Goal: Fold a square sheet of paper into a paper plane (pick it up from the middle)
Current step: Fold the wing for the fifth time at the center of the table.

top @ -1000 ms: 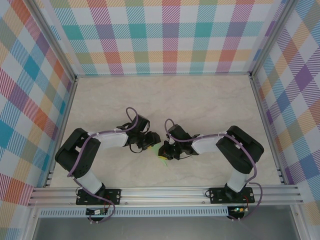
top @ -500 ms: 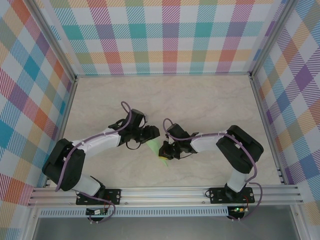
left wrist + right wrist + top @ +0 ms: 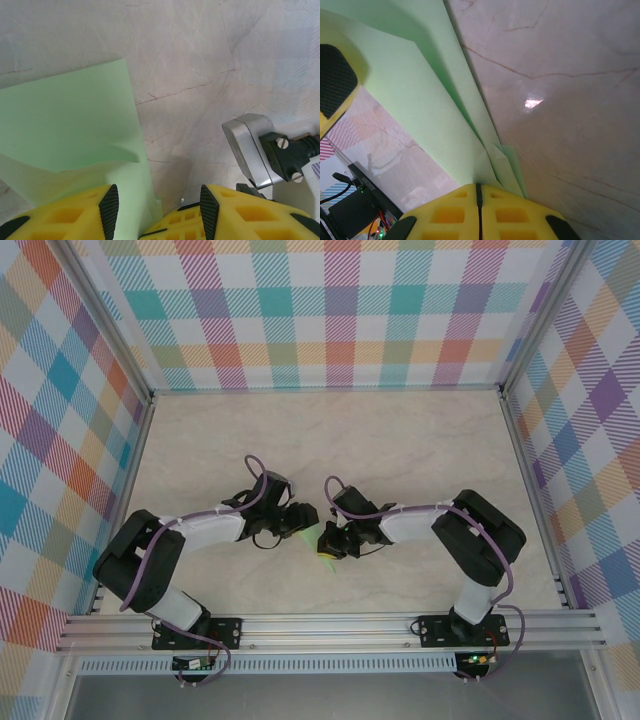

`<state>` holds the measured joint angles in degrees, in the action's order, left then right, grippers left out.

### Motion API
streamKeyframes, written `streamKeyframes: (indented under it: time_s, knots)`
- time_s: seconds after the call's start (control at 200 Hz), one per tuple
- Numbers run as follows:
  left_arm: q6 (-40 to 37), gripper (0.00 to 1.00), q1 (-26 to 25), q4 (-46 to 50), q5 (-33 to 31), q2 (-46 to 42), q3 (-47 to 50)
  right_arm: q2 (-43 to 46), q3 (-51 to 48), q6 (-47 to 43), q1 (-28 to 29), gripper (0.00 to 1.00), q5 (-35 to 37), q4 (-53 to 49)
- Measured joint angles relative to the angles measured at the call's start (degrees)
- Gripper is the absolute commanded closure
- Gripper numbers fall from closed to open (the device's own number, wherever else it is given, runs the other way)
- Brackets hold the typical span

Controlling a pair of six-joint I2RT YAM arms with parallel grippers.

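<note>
"Right wrist: where's the paper?"
"Mid-fold, clamped in the clenched right end effector, down at the tabletop."
"Next?"
"Likely the left end effector — released, just beside it — pinches the flap."

Pale green paper, plain, folded into long overlapping layers with sharp creases. One narrow end is pinched in my right gripper; the rest fans out just above the tabletop.
</note>
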<state>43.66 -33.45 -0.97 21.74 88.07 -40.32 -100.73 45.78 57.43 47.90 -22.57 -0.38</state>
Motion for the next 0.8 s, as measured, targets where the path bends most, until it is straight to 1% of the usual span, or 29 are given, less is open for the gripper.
streamKeyframes:
  time_s: [0.215,0.45,0.8]
  knots:
    - [-0.24,0.52,0.28,-0.74,-2.12,4.20,-0.02,-0.07,0.37,-0.98,0.00,0.95,0.07,-0.76]
    - [-0.04,0.52,3.02,-1.22,1.42,5.20,-0.44,-0.09,0.48,-1.42,0.00,0.96,0.09,-1.07]
    - [-3.67,0.52,11.58,0.28,2.69,6.32,-2.19,-0.35,0.70,-2.69,-0.02,0.96,-0.20,-1.29]
